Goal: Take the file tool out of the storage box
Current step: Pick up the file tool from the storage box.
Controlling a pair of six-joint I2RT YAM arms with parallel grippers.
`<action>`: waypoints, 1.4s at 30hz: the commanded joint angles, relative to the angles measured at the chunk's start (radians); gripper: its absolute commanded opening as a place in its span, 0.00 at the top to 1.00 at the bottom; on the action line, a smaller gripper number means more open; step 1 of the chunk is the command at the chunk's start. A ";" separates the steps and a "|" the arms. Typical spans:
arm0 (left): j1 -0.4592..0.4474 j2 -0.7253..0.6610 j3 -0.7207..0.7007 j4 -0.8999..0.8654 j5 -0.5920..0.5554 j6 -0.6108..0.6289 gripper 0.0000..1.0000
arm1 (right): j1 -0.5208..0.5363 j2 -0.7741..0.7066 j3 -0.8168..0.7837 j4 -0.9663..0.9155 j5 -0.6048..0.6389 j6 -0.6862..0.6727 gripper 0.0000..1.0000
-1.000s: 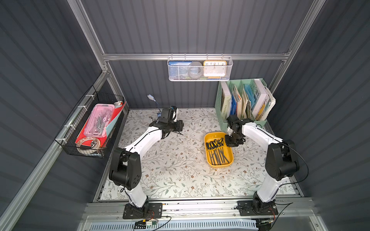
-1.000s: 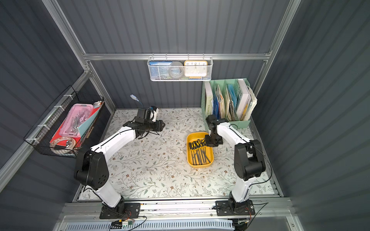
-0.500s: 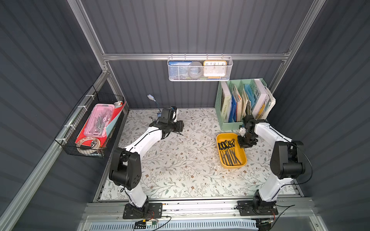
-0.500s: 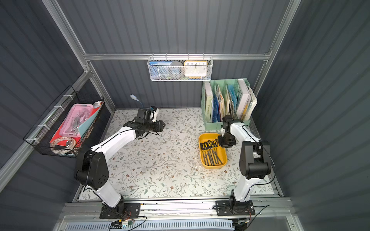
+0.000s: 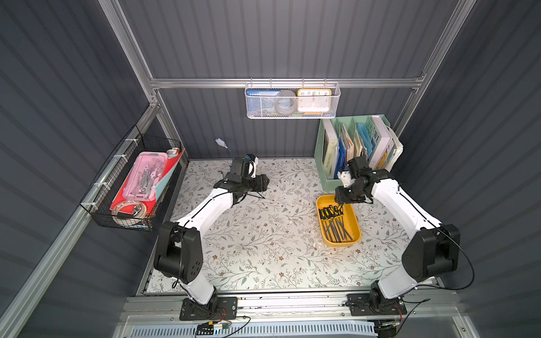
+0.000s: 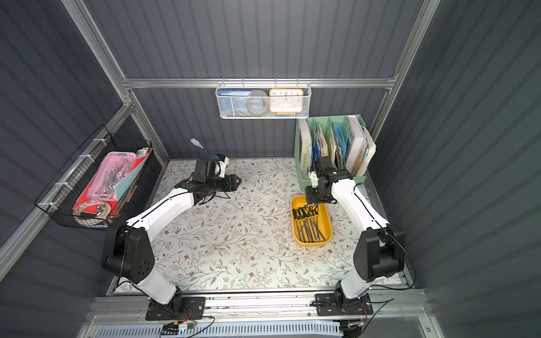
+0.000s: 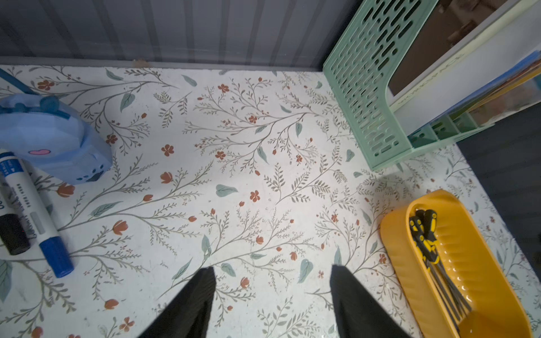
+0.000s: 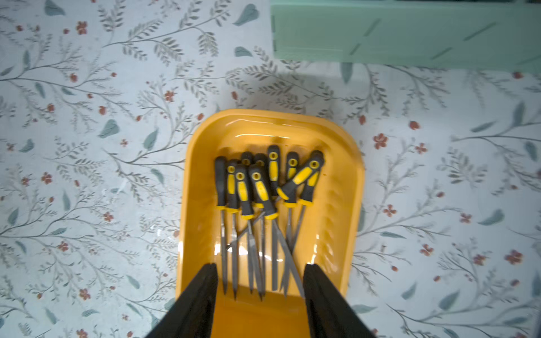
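Floral tabletop now carries the storage box nearer its right edge, and the right tool has released it, jaws partly apart and empty over the files, none lifted yet.

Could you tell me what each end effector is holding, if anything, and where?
Nothing. The right end effector is open above the files in the storage box; the left end effector is open and empty.

Top views look steeply down from high up front over the whole table; both wrist cameras, close in, share the storage box.
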 commanded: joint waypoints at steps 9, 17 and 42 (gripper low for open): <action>0.007 -0.076 -0.074 0.116 0.100 -0.071 0.31 | 0.000 0.185 -0.015 -0.001 0.054 0.020 0.50; 0.007 -0.083 -0.079 0.118 0.102 -0.086 0.30 | 0.000 0.263 -0.006 0.030 0.044 -0.003 0.54; 0.007 -0.090 -0.063 0.067 0.071 -0.055 0.29 | 0.003 0.368 0.043 0.051 0.021 -0.015 0.85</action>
